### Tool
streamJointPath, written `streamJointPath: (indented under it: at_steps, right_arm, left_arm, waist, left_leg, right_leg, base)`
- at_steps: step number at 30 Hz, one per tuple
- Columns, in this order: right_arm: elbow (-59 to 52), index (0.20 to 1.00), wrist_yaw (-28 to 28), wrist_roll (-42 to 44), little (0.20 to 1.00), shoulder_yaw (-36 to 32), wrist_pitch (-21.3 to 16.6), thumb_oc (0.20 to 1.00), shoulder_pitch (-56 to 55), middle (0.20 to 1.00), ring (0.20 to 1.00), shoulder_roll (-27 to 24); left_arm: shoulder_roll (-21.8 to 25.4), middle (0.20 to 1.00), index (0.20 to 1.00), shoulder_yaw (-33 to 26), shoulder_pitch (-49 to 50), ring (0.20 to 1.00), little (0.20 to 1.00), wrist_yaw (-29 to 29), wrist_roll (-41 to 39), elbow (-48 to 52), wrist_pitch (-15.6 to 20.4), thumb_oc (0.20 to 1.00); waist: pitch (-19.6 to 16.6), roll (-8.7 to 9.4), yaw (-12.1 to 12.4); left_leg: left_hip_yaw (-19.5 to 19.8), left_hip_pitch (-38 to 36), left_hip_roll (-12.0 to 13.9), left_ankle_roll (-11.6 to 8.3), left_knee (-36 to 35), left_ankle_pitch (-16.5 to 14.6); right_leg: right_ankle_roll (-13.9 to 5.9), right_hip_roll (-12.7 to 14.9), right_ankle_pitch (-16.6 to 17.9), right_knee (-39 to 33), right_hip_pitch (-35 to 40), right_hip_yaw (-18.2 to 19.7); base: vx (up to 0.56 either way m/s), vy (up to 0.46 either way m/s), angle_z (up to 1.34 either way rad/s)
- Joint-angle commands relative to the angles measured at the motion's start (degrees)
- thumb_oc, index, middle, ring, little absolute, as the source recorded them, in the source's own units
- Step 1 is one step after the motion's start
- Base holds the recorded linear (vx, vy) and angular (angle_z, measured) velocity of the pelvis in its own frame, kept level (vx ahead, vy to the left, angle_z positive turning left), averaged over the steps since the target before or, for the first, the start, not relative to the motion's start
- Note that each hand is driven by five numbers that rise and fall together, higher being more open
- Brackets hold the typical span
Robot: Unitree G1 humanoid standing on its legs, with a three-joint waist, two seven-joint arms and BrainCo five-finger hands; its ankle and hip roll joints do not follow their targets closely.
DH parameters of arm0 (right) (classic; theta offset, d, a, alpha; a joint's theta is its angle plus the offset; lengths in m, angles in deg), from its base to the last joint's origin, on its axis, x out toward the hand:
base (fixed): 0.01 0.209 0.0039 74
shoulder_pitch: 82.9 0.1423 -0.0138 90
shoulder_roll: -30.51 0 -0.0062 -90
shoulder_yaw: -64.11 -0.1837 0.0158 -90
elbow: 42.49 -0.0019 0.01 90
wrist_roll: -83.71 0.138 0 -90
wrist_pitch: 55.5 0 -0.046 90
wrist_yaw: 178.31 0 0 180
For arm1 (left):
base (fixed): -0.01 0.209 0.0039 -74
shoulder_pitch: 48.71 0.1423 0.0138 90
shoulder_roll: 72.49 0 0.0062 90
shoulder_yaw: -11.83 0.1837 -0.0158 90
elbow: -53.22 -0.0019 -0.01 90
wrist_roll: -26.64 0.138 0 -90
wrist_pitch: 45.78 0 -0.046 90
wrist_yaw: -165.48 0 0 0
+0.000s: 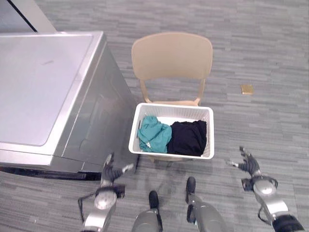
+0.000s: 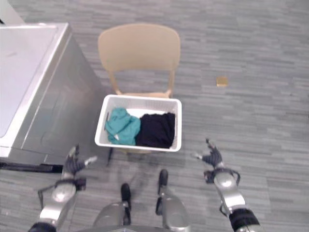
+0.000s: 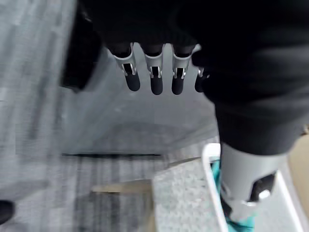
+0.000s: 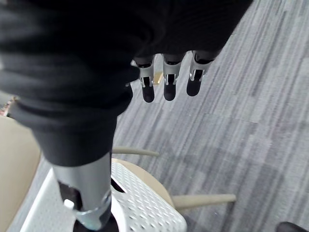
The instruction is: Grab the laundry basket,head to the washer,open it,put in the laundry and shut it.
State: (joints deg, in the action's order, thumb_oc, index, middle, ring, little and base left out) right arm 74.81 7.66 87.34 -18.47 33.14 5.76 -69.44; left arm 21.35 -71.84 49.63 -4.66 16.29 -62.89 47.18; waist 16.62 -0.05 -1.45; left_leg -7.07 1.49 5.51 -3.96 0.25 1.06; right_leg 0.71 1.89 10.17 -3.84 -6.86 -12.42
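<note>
The basket [image 1: 171, 112] is white perforated plastic; the teal cloth [image 1: 154, 133] and black cloth [image 1: 188, 137] are soft, matt. The washer [image 1: 53, 96] looks like brushed metal, the chair [image 1: 172, 55] smooth beige plastic, the floor [image 1: 260, 43] matt carpet.

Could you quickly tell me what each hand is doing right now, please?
Left hand: open, holding nothing.
Right hand: open, holding nothing.

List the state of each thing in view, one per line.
Washer: lid shut.
Basket: on the chair seat, holding clothes, not gripped.
Chair: upright, beside the washer.
Teal garment: crumpled in the basket.
Black garment: crumpled beside it.
Left hand: open, empty.
Right hand: open, empty.
</note>
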Motion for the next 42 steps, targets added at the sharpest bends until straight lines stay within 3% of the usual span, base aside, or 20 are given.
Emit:
streamJointPath:
  at_steps: [1,3,5,6,7,9,10,12,13,15,18,20,21,23,27,28,30,37,42]
  right_arm:
    - [0.0,1.000,-2.8,-3.3,1.000,1.3,-1.5,1.000,0.9,1.000,1.000,0.3]
    - [1.5,1.000,-3.6,-3.5,1.000,2.5,-1.3,1.000,0.2,1.000,1.000,1.1]
    - [3.0,1.000,-4.0,-3.2,1.000,3.8,-1.3,1.000,0.5,1.000,1.000,1.9]
    - [3.0,1.000,-4.0,-3.2,1.000,3.8,-1.3,1.000,0.5,1.000,1.000,1.9]
    - [3.7,1.000,-5.0,-3.6,1.000,5.9,-1.1,1.000,1.0,1.000,1.000,2.6]
    - [3.6,1.000,-5.5,-3.4,1.000,6.5,-1.0,1.000,1.1,1.000,1.000,2.8]
    - [3.3,1.000,-6.2,-2.9,1.000,7.7,-0.9,1.000,0.9,1.000,1.000,3.2]
    - [3.4,1.000,-6.3,-2.2,1.000,7.9,-0.8,1.000,0.4,1.000,1.000,3.7]
    - [3.4,1.000,-5.7,-1.3,1.000,7.1,-0.7,1.000,-0.1,1.000,1.000,4.3]
    - [2.9,1.000,-5.3,-1.3,1.000,6.7,-0.8,1.000,0.3,1.000,1.000,5.0]
    - [0.7,1.000,-5.4,-0.9,1.000,6.9,-0.8,1.000,0.9,1.000,1.000,6.0]
    - [-0.7,1.000,-5.0,-1.2,1.000,8.2,-1.3,1.000,3.1,1.000,1.000,6.4]
    - [-2.0,1.000,-5.0,-1.3,1.000,9.0,-1.6,1.000,3.9,1.000,1.000,6.4]
    - [-4.6,1.000,-4.9,-0.6,1.000,10.1,-2.3,1.000,5.4,1.000,1.000,5.6]
    - [-5.5,1.000,-3.8,-0.3,1.000,12.0,-3.0,1.000,9.7,1.000,1.000,4.6]
    - [-5.8,1.000,-3.6,-0.4,1.000,11.9,-2.9,1.000,10.6,1.000,1.000,4.7]
    - [-6.2,1.000,-1.9,-0.3,1.000,11.2,-3.3,1.000,11.9,1.000,1.000,4.3]
    - [-0.1,1.000,3.8,4.7,1.000,8.8,-3.5,1.000,21.2,1.000,1.000,6.3]
    - [6.1,1.000,6.5,7.9,1.000,9.0,-3.6,1.000,29.2,1.000,1.000,7.4]
  left_arm:
    - [1.1,1.000,1.000,-0.2,-1.9,1.000,1.000,-3.0,2.8,-3.2,-0.1,1.000]
    - [0.4,1.000,1.000,-0.8,-1.3,1.000,1.000,-3.3,3.4,-6.9,-0.5,1.000]
    - [-0.3,1.000,1.000,-1.4,-1.5,1.000,1.000,-2.9,3.4,-11.2,-0.8,1.000]
    - [-0.3,1.000,1.000,-1.4,-1.5,1.000,1.000,-2.9,3.3,-11.3,-0.8,1.000]
    - [-0.8,1.000,1.000,-1.6,-1.8,1.000,1.000,-2.1,3.7,-14.4,-1.0,1.000]
    - [-0.9,1.000,1.000,-1.6,-2.0,1.000,1.000,-1.7,3.9,-15.5,-0.9,1.000]
    - [-1.5,1.000,1.000,-1.6,-2.7,1.000,1.000,-0.8,3.4,-17.8,-0.9,1.000]
    - [-1.9,1.000,1.000,-1.2,-3.5,1.000,1.000,-0.3,3.5,-19.4,-0.8,1.000]
    - [-1.8,1.000,1.000,0.1,-5.2,1.000,1.000,-0.3,4.5,-20.7,-0.8,1.000]
    - [-1.4,1.000,1.000,0.3,-5.5,1.000,1.000,-0.4,5.4,-22.5,-0.9,1.000]
    - [0.2,1.000,1.000,-0.1,-5.7,1.000,1.000,-0.2,5.9,-23.2,-1.2,1.000]
    - [1.6,1.000,1.000,-1.2,-6.2,1.000,1.000,0.9,6.4,-24.1,-1.2,1.000]
    - [2.1,1.000,1.000,-1.2,-6.2,1.000,1.000,0.9,6.4,-24.0,-1.3,1.000]
    - [2.4,1.000,1.000,-1.0,-6.0,1.000,1.000,1.1,6.1,-23.3,-1.0,1.000]
    - [1.7,1.000,1.000,-0.1,-6.4,1.000,1.000,1.2,5.8,-24.2,-0.6,1.000]
    - [1.3,1.000,1.000,-0.3,-6.1,1.000,1.000,1.1,5.5,-23.9,-0.3,1.000]
    - [1.1,1.000,1.000,0.6,-6.1,1.000,1.000,1.0,5.1,-22.6,-0.1,1.000]
    - [0.1,1.000,1.000,1.6,-4.4,1.000,1.000,0.2,3.0,-21.0,0.5,1.000]
    - [0.5,1.000,1.000,3.1,-6.0,1.000,1.000,1.0,2.3,-21.6,1.0,1.000]
  waist:
    - [-1.4,0.50,1.7]
    - [-1.3,0.75,2.1]
    - [-1.4,1.31,2.1]
    - [-1.5,1.33,2.0]
    - [-1.8,1.48,1.9]
    - [-2.0,1.39,1.7]
    - [-2.4,1.10,1.2]
    - [-3.1,0.30,0.5]
    - [-4.2,-0.28,-0.7]
    - [-4.4,0.21,-0.3]
    - [-3.1,1.41,0.6]
    - [-1.9,1.72,1.4]
    - [-1.3,1.67,1.4]
    - [-0.4,1.59,1.0]
    - [0.7,1.25,1.2]
    - [0.8,1.41,1.5]
    - [0.5,1.13,1.7]
    - [-0.3,-1.32,4.2]
    - [1.1,-2.82,6.3]
  left_leg:
    - [0.5,6.8,0.3,-2.36,4.0,3.1]
    - [1.6,7.6,-0.4,-2.60,6.4,2.3]
    - [0.6,6.9,-1.1,-1.99,8.9,-1.2]
    - [0.7,7.1,-1.2,-1.95,8.9,-1.1]
    - [-0.5,6.2,0.1,-1.53,12.1,-3.2]
    - [-0.9,5.7,1.1,-1.55,12.5,-3.6]
    - [-3.3,3.8,4.9,-2.26,11.1,-2.3]
    - [-6.7,1.7,8.2,-3.96,7.1,-1.2]
    - [-13.1,1.6,11.3,-5.16,2.0,2.1]
    - [-11.3,3.4,9.1,-4.77,3.6,1.0]
    - [-9.4,5.3,5.4,-2.22,6.2,-3.2]
    - [-9.0,6.0,3.8,-0.76,7.3,-4.5]
    - [-8.6,5.9,3.1,-0.12,7.2,-4.8]
    - [-7.7,5.0,1.3,0.97,6.7,-5.3]
    - [-5.9,3.5,-2.0,1.76,5.9,-6.1]
    - [-5.6,4.5,-2.6,2.29,6.4,-5.1]
    - [-4.0,6.3,-3.6,2.21,6.8,-4.8]
    - [-2.6,9.8,-4.2,1.89,4.8,-2.4]
    - [-1.7,11.9,-4.2,1.59,2.9,-0.4]
  right_leg:
    - [-6.25,3.7,-15.8,7.5,3.1,-1.2]
    - [-5.99,4.2,-15.0,6.4,3.3,-2.2]
    - [-6.25,5.8,-13.9,5.7,2.7,-3.7]
    - [-6.27,5.9,-13.8,5.6,2.5,-3.8]
    - [-6.28,7.0,-13.2,5.5,2.4,-4.7]
    - [-6.40,7.4,-13.2,5.5,2.6,-5.2]
    - [-7.04,8.9,-12.9,5.8,2.9,-7.5]
    - [-8.27,10.3,-13.4,5.9,3.8,-9.7]
    - [-10.51,14.5,-11.5,6.0,4.7,-14.9]
    - [-11.22,16.9,-10.5,6.8,5.1,-15.1]
    - [-11.48,20.3,-9.7,10.6,4.0,-13.5]
    - [-11.25,21.2,-9.3,15.3,1.4,-11.4]
    - [-10.53,19.8,-10.2,17.9,-0.1,-9.5]
    - [-9.43,14.3,-13.1,19.9,-3.5,-4.3]
    - [-7.99,8.0,-15.5,15.4,-4.6,-2.8]
    - [-7.65,8.8,-13.7,13.9,-5.0,-3.2]
    - [-7.31,7.2,-13.5,12.7,-5.3,-0.8]
    - [-7.87,7.5,-10.4,7.1,-5.8,-3.1]
    - [-8.01,8.0,-9.3,5.9,-7.5,-3.6]
  base:
    - [-0.08,-0.046,0.40]
    - [-0.15,-0.024,0.40]
    - [-0.15,0.048,0.35]
    - [-0.14,0.115,0.52]
    - [-0.08,0.135,0.64]
    - [-0.06,0.171,0.69]
    - [-0.02,0.235,0.62]
    - [0.07,0.543,1.08]
    - [0.15,0.766,1.46]
    - [0.13,0.582,1.49]
    - [0.09,0.324,0.93]
    - [0.03,0.276,0.65]
    - [0.06,0.228,0.34]
    - [0.11,0.209,-0.11]
    - [0.10,0.104,0.15]
    - [0.01,-0.024,0.63]
    - [-0.01,-0.037,0.87]
    - [-0.02,-0.006,0.21]
    - [-0.04,0.017,0.05]
